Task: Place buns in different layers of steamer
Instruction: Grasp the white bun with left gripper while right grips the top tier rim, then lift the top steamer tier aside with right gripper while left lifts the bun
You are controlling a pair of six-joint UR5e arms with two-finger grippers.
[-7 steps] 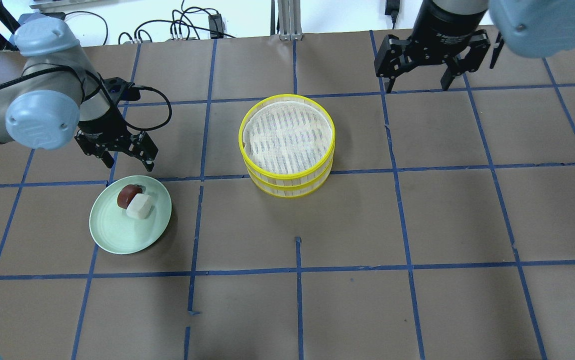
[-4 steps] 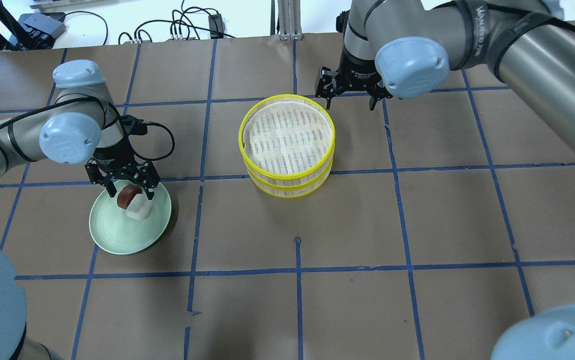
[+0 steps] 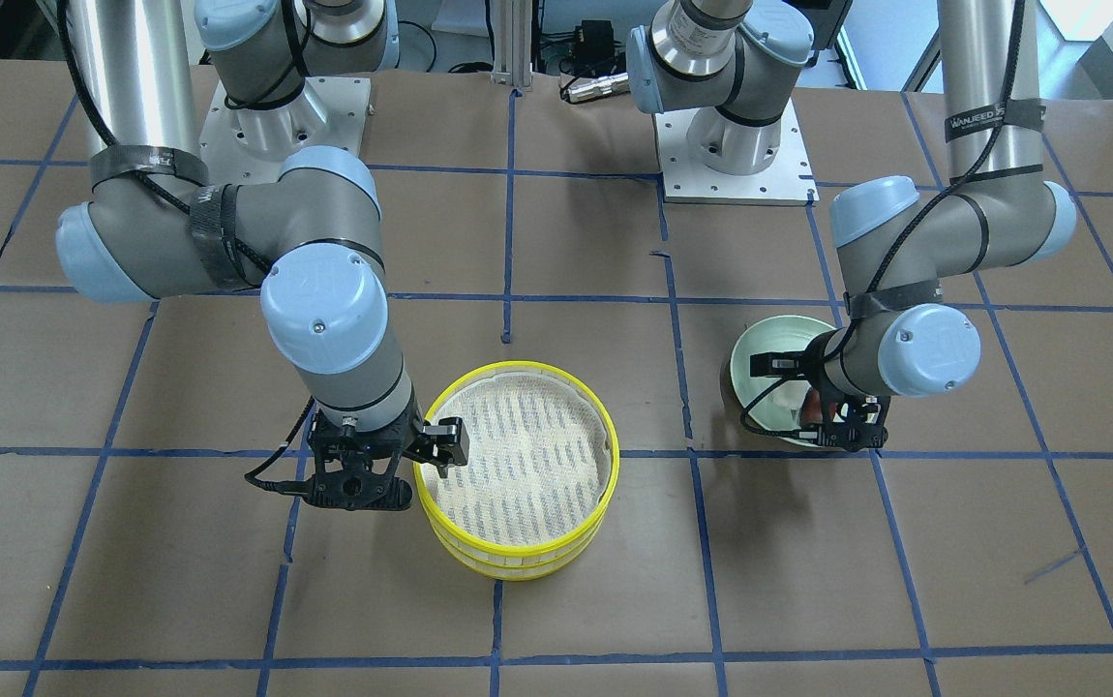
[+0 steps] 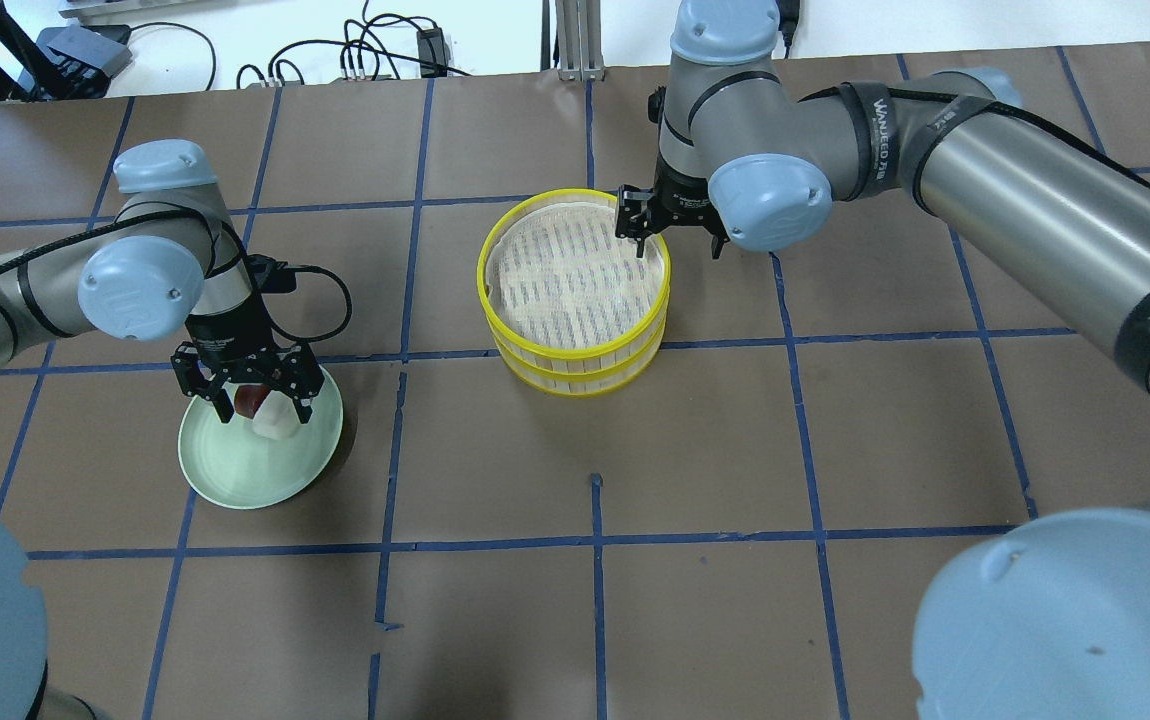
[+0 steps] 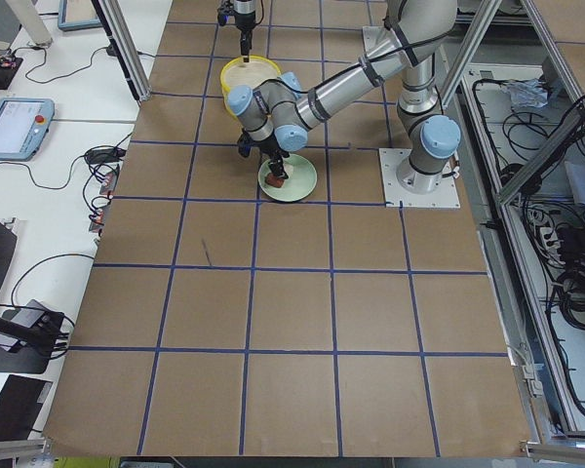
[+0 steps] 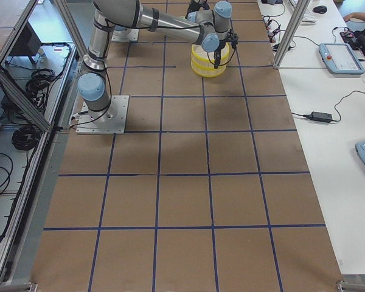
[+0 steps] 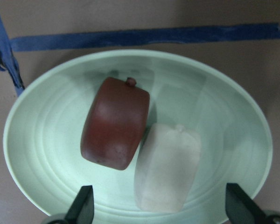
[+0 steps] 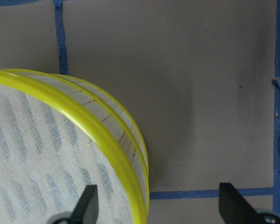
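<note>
The coming pick turns on how the buns lie under the left jaws, which hang spread directly over the pale green plate (image 7: 42, 154) on the counter (image 4: 835, 450). In the left wrist view the white bun (image 7: 165, 168) sits between the two fingertips (image 7: 83, 207), nearer the middle of the gap. Its long axis runs away from the jaws, roughly square to their closing line, so they would likely close across its narrow width. The brown bun (image 7: 114, 123) lies further out from the jaws and toward one finger. It touches the white bun along one side, and its near end reaches close to that finger's line, so a straight descent risks catching or nudging it. The right jaws, also spread and holding nothing, are well apart from the plate at the steamer. One finger (image 8: 87, 205) is over the mesh of the top layer (image 4: 575, 354) and the other is outside its wall, so they straddle the yellow rim. The top layer sits stacked on the lower layer (image 4: 580, 382), and both look empty.
</note>
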